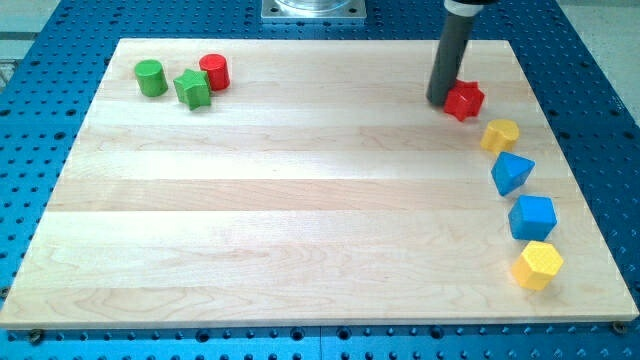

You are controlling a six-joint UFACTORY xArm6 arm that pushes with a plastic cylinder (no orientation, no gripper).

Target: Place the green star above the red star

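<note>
The green star lies near the view's top left on the wooden board, between a green cylinder on its left and a red cylinder on its upper right, close to both. The red star lies near the view's top right. My tip stands right against the red star's left side, far to the right of the green star.
Down the board's right side lie a yellow block, a blue block, a blue cube and a yellow hexagonal block. A blue perforated table surrounds the board. A metal base sits at the view's top.
</note>
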